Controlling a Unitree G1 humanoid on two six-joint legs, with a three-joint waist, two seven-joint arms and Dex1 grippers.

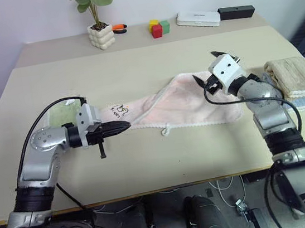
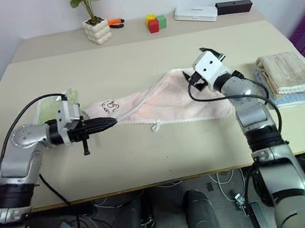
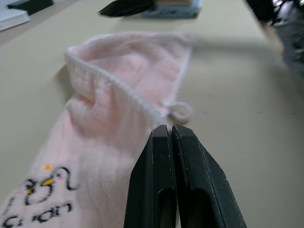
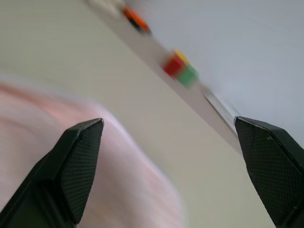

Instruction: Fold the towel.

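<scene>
A pale pink towel (image 1: 169,110) lies stretched across the middle of a beige counter (image 1: 135,65), its long axis running side to side. The end with a small dark embroidered motif (image 1: 119,111) points toward the robot's left; the far end is partly doubled over, with a white trimmed edge and a small loop (image 1: 166,129) on the near side. The left hand (image 1: 125,127) is clenched with nothing between its fingers, its tips just at the motif end. The right hand (image 1: 209,68) hangs released, fingers wide apart, above the towel's other end. A stack of folded cloths (image 1: 297,80) sits to the right.
</scene>
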